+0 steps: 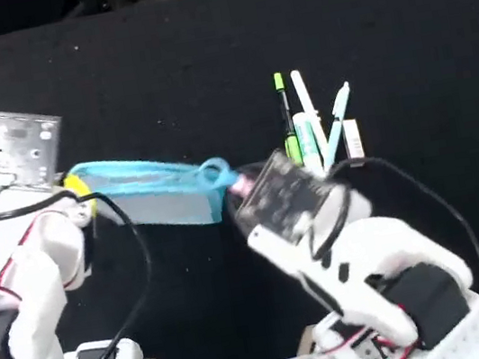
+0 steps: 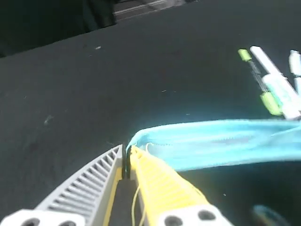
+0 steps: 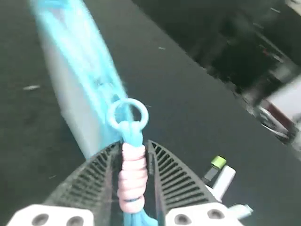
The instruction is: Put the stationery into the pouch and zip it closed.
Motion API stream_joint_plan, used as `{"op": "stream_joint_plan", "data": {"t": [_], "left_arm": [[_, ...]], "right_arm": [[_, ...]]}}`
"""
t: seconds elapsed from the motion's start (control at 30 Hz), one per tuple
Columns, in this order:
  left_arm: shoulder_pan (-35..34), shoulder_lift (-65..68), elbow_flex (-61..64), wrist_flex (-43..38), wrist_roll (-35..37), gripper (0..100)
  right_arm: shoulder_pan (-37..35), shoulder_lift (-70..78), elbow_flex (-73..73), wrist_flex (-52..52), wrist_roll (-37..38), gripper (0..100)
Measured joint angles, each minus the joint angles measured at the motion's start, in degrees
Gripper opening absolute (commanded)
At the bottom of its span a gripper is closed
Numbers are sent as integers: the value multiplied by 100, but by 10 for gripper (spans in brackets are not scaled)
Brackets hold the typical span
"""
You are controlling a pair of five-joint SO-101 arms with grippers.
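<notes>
Evidently the zip is the step in hand, before any loading: the stationery (image 1: 309, 127) lies bunched on the worktop (image 1: 202, 58) just beyond the pouch's right end, none of it inside. The pouch (image 1: 160, 194) hangs in the air, stretched between the two arms near the middle of the worktop. The left fingers (image 2: 141, 165) are clenched on its left end, pinning the blue edge. The right fingers (image 3: 157, 160) are clamped on the pink pull (image 3: 133, 174), just behind its blue ring (image 3: 128, 113), at the pouch's right end. Whether the zip is open I cannot tell. As I judge it, the next move calls for the right arm to keep hold of the pull while the left lets go of its end; then one arm must be free to fetch the stationery. The left arm sits at the left, wrist aimed across the pouch; the right leans in from the front, wrist bent down over the pull.
</notes>
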Motion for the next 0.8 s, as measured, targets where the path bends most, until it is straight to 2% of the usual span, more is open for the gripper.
{"op": "stream_joint_plan", "data": {"t": [0.17, 0.27, 0.43, 0.53, 0.8], "left_arm": [[-360, -26, 62, 0, 0, 33], [-387, -35, 343, 0, -18, 40], [-396, -9, 466, 0, 0, 170], [-466, 9, 457, 9, 0, 198], [-440, -88, -993, 721, 0, 203]], "right_arm": [[703, -62, 0, -141, -9, 11], [686, -97, 0, -167, 0, 11], [369, -88, 53, -167, 0, 11], [220, -88, 53, -167, 0, 11], [158, 211, 35, -211, -26, 11]]}}
